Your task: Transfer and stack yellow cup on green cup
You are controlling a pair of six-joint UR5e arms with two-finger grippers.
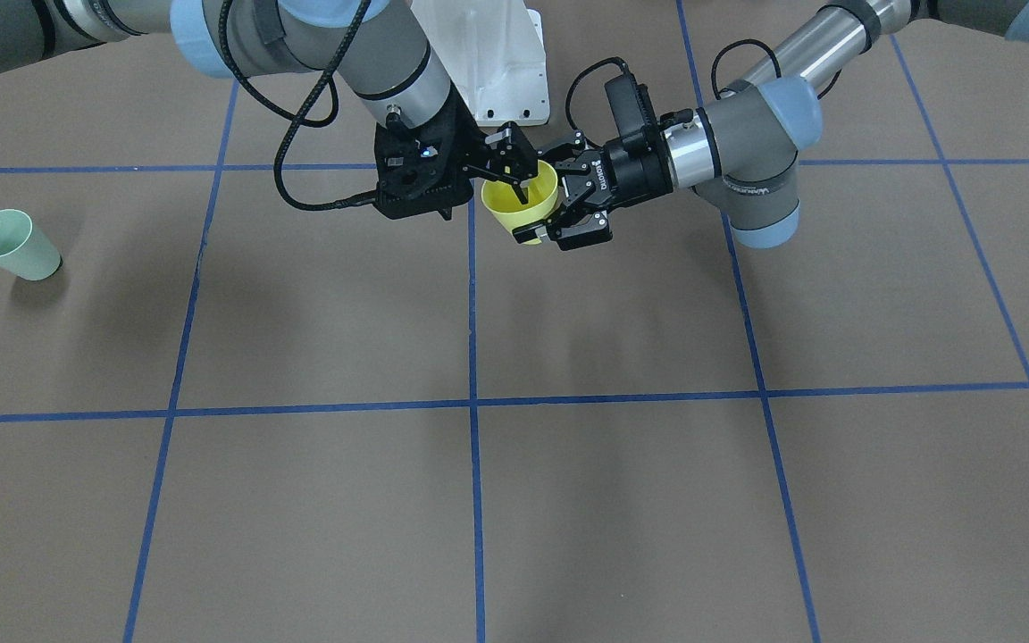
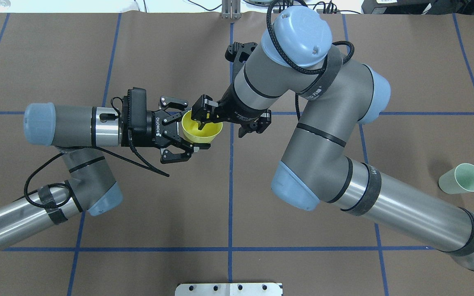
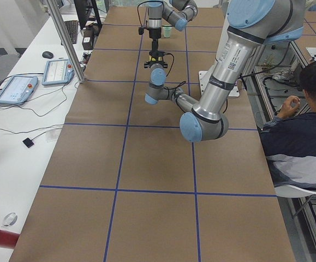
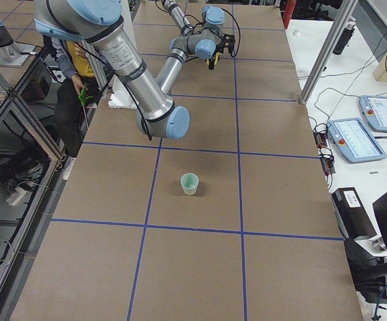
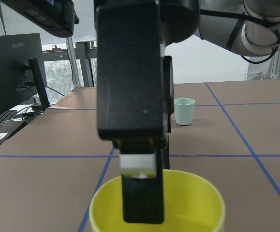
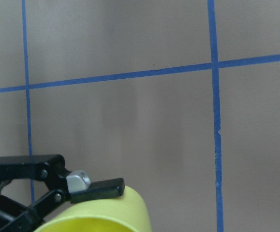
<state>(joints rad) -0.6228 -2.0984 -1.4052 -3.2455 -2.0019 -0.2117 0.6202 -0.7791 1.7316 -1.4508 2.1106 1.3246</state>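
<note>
- yellow cup (image 1: 522,198) is glowing bright yellow all over, plain, no print
- green cup (image 1: 12,243), sitting toward the tabletop's edge on the robot's right, is looking pale mint, also plain
- tabletop (image 1: 300,313) is wearing a flat brown cover, and blue tape lines (image 1: 473,402) are crossing it in a big square grid
- left gripper (image 2: 188,128) and right gripper (image 2: 204,121) are both showing up black; the left one is carrying white lettering
- left arm (image 2: 72,125) and right arm (image 2: 319,164) are coming in grey and silver, with light-blue joint caps (image 2: 296,35) and black bands
- cable (image 2: 138,158) is looping black
- mount plate (image 1: 497,62) at the robot-side edge is looking white
</note>
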